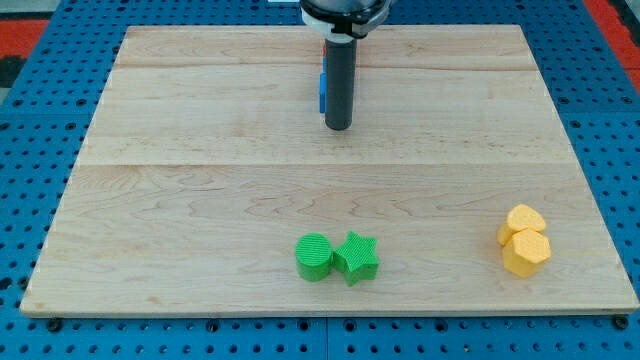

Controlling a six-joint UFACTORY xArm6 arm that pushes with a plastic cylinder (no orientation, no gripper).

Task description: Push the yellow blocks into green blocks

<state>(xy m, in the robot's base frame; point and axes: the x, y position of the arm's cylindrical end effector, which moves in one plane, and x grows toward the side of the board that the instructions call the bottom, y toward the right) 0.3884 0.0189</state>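
Lying well below the tip and slightly to the view's left: a green cylinder (314,257), standing on end, with no long axis to speak of. Touching its right side, a green star (356,258), flat on the board, one point aimed at the view's top. Probably left together as the target, close to the board's (200,180) bottom edge.

Parked near the view's top, about mid-width: tip (339,127), resting on bare wood, well apart from every task block. No jaws here to spread or pinch, only a plain rod. Just behind the rod, slivers of a blue block (322,92) and a red block (324,45), shapes mostly hidden.

Far to the lower right of the tip: two yellow blocks (524,240), touching, stacked along the view's vertical, the upper one rounder, the lower one looking hexagonal. Pair's long axis running top to bottom, slightly tilted.

Judging by the layout, no push started yet; likely need to swing round to the yellows' right side and shove leftward toward the greens
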